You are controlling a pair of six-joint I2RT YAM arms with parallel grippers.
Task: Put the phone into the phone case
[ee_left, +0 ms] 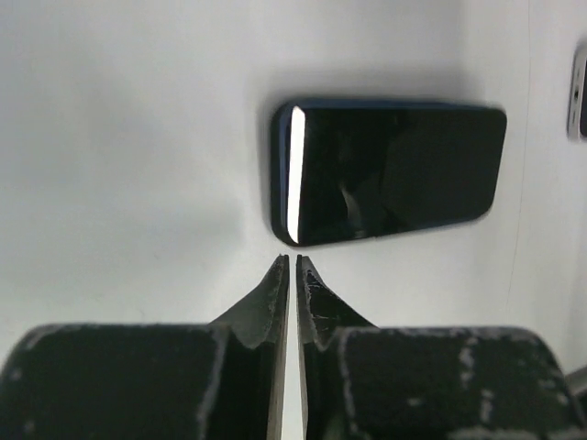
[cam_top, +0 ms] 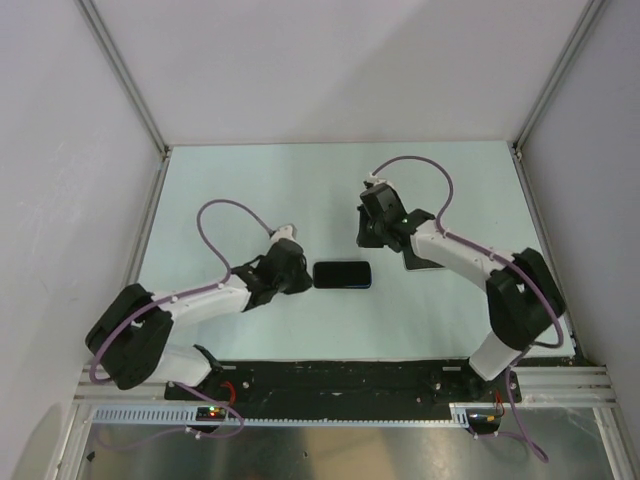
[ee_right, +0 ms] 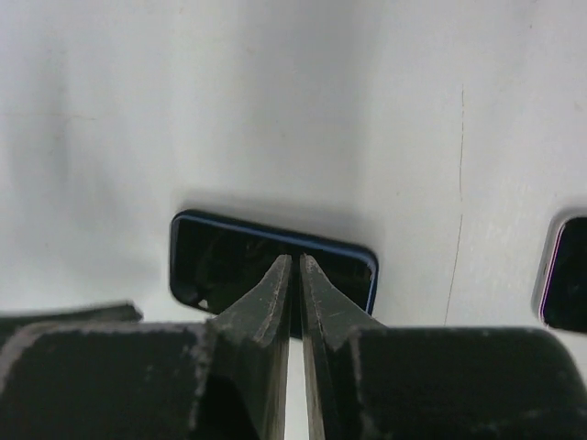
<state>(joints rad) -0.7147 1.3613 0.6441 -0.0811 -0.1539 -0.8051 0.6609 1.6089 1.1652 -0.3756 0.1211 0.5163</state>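
A dark phone case with a blue rim [cam_top: 342, 274] lies flat at the table's centre; it also shows in the left wrist view [ee_left: 390, 171] and the right wrist view [ee_right: 220, 257]. The phone [cam_top: 422, 263], dark with a pale rim, lies to its right, mostly hidden under my right arm. Only its edge shows in the wrist views [ee_left: 580, 92] [ee_right: 567, 275]. My left gripper [cam_top: 304, 276] [ee_left: 293, 261] is shut and empty, tips just short of the case's left end. My right gripper [cam_top: 367, 240] [ee_right: 295, 261] is shut and empty, above the case's far right edge.
The pale green table mat [cam_top: 250, 190] is walled by white panels on the left, back and right. A black base rail [cam_top: 340, 380] runs along the near edge. Purple cables loop above both arms.
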